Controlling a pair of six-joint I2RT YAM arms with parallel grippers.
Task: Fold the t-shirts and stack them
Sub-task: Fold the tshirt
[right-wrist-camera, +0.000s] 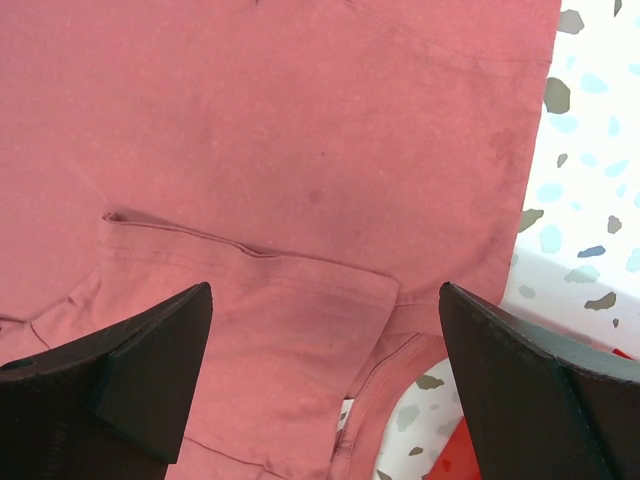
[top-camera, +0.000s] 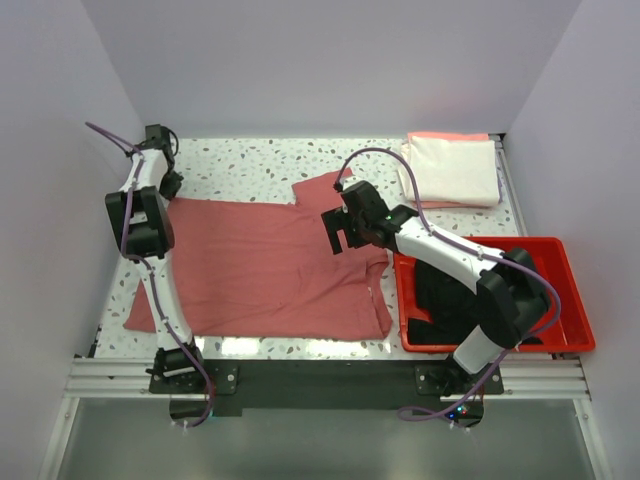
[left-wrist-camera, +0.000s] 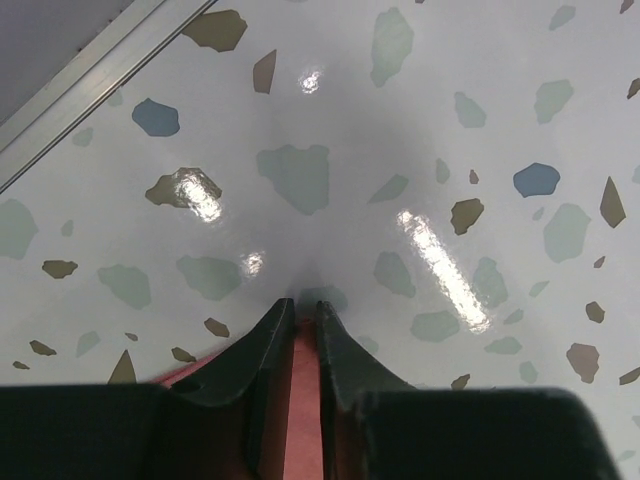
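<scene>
Rose-red t-shirt [top-camera: 260,260] is found spread flat, left of the red tray [top-camera: 575,300]. The right gripper [right-wrist-camera: 325,288] is held wide open above the shirt's tray-side edge. The left gripper [left-wrist-camera: 305,305], farthest from the tray, is pinched narrowly onto the shirt's edge.

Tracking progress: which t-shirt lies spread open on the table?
The rose-red t-shirt, flat mid-table; the cream t-shirt and peach t-shirt are folded, the black t-shirt bunched in the tray.

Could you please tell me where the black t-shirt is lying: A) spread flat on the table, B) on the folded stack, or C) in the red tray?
C: the black t-shirt lies bunched inside the red tray.
</scene>
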